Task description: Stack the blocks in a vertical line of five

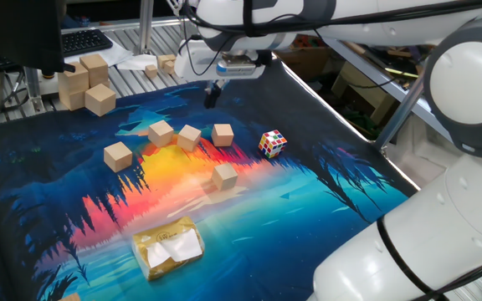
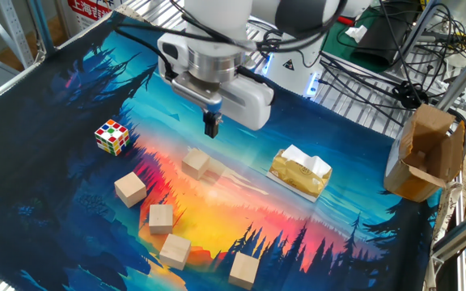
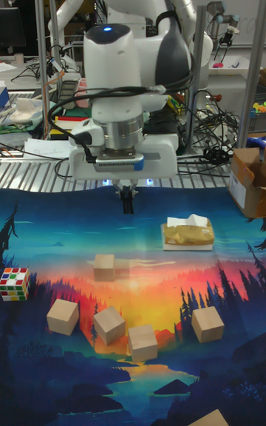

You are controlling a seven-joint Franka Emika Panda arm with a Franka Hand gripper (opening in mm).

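Note:
Six small tan wooden blocks lie apart on the painted mat, none stacked. Three sit in a loose row, one lies to their left, one is partly out of view, and one lies nearer the front. In the other fixed view the single block lies just below my gripper. My gripper hangs above the mat behind the blocks, fingers pressed together, holding nothing. The closest block in the tall fixed view lies slightly left of it.
A multicoloured puzzle cube sits beside the blocks. A yellow tissue packet lies on the mat. Larger pale wooden blocks stand off the mat. A cardboard box stands beyond the mat's edge.

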